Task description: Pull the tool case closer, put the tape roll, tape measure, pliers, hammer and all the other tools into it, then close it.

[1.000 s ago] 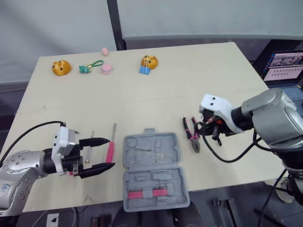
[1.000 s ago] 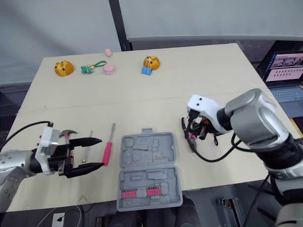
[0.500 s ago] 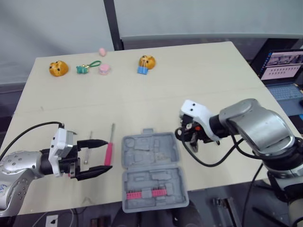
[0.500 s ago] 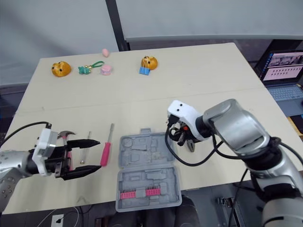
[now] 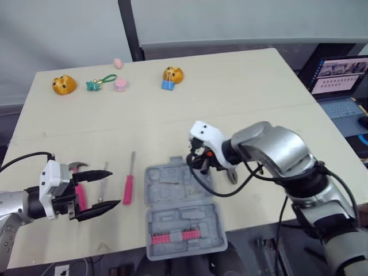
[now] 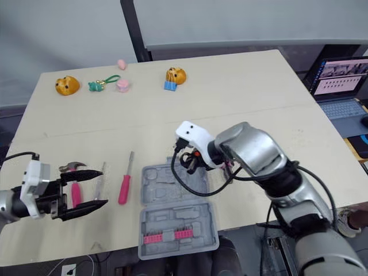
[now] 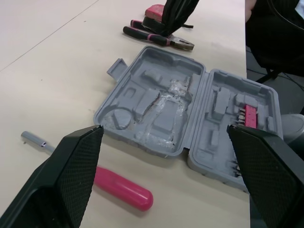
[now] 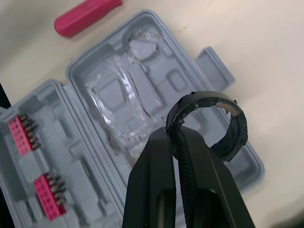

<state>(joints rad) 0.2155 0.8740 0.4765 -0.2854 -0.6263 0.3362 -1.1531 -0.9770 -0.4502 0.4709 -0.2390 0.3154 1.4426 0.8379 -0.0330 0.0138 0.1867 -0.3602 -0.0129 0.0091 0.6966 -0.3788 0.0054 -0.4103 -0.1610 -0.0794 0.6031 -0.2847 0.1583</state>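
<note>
The right gripper (image 8: 173, 135) pinches the black tape roll (image 8: 236, 124) above the far half of the open grey tool case (image 5: 184, 213), which lies at the tabletop's (image 5: 241, 109) near edge. The left gripper (image 5: 112, 187) is spread beside the pink screwdriver (image 5: 127, 183). The laptop (image 5: 339, 75) screen's text is too small to read.

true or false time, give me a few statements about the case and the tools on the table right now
The right tool holds the tape roll over the tool case. True.
The tool case is shut. False: it lies open.
The left tool is open. True.
The pink screwdriver lies in the case. False: it lies on the table, beside the case.
</note>
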